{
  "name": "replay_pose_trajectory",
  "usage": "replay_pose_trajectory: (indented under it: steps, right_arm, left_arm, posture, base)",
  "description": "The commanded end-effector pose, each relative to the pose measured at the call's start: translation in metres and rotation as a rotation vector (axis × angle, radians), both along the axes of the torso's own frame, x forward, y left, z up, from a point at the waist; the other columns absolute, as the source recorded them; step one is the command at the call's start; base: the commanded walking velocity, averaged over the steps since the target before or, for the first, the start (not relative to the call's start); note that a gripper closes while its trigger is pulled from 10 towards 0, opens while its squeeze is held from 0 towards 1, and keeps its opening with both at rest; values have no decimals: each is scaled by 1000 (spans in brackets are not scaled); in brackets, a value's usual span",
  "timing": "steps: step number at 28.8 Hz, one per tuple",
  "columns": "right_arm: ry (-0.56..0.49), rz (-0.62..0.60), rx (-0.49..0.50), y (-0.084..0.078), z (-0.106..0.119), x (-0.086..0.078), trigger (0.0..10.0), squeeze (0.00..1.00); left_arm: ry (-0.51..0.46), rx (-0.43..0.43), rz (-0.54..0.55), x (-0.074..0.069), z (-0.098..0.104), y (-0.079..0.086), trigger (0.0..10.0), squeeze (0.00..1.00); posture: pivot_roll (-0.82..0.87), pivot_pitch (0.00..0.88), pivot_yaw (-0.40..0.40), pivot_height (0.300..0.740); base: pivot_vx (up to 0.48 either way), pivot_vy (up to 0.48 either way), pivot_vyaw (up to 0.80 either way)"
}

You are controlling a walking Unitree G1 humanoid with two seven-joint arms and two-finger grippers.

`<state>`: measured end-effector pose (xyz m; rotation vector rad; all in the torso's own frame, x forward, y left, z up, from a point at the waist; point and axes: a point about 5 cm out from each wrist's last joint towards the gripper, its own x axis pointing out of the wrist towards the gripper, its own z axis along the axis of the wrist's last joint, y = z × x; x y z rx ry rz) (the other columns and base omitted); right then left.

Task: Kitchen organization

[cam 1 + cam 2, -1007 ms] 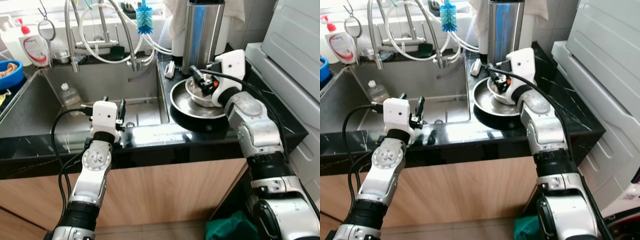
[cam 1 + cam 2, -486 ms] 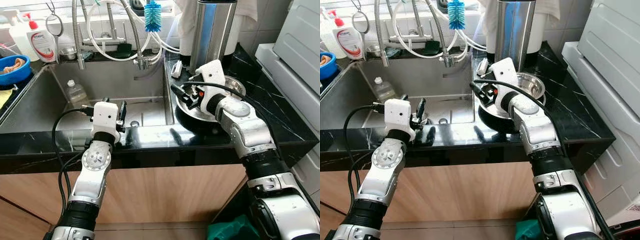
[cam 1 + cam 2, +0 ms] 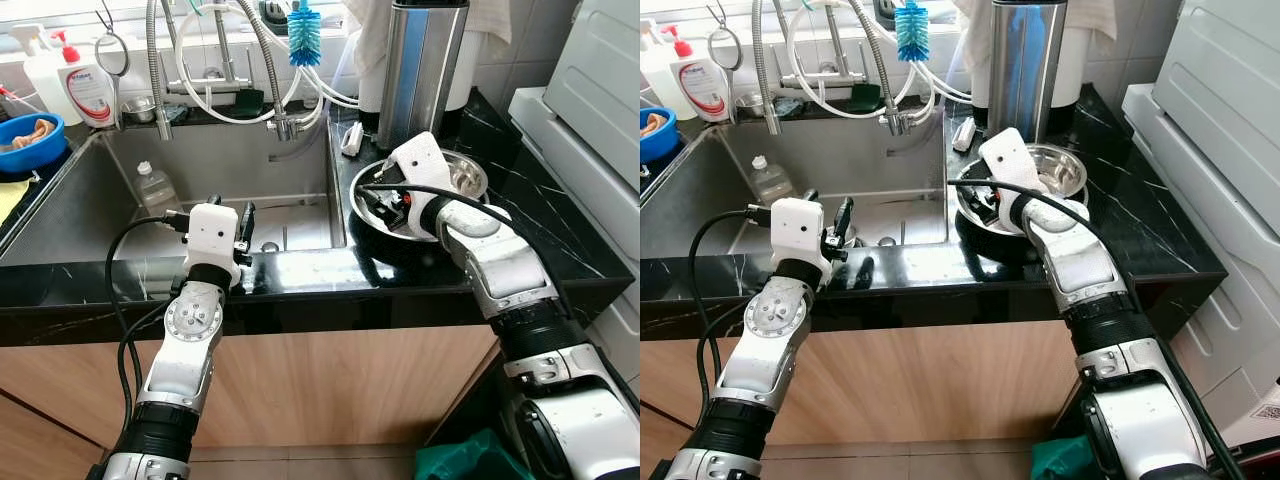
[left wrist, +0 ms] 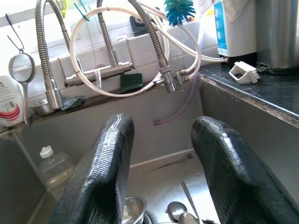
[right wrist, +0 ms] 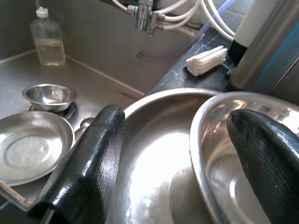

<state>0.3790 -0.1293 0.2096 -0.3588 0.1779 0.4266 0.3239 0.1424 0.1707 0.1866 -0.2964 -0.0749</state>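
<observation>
My right end effector (image 5: 177,163) is spread, one finger over the smooth round steel bowl (image 3: 462,176) nested in the wide shallow steel pan (image 3: 985,228), right of centre on the glossy black counter (image 3: 560,250) — polished metal could slip and clatter. My left end effector (image 4: 161,163), spread too, hovers above the sink (image 3: 70,215).

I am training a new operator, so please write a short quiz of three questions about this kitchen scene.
1. True or false: the right claw is shut on the small steel bowl.
2. What stands upright in the sink corner? A) clear plastic bottle B) blue brush C) mug
3. Fill in: the small steel bowl sits inside the wide steel ____.

Key: 1 false, its fingers are open, one on each side of the bowl's rim; 2 A; 3 pan.
</observation>
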Motion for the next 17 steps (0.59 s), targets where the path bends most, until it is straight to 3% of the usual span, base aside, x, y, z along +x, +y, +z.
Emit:
replay_pose_trajectory:
  steps: [1, 17]
  right_arm:
    - [-7, 12, -21, 5, 1, -2, 10000, 0]
    - [28, -65, -88, -6, -15, 0, 10000, 0]
  left_arm:
    - [11, 3, -9, 0, -1, 0, 10000, 0]
    - [16, 4, -17, -1, -2, -1, 10000, 0]
  posture:
    - [-185, 0, 83, 740]
    - [-185, 0, 89, 740]
  base:
    - [0, 0, 0]
    - [0, 0, 0]
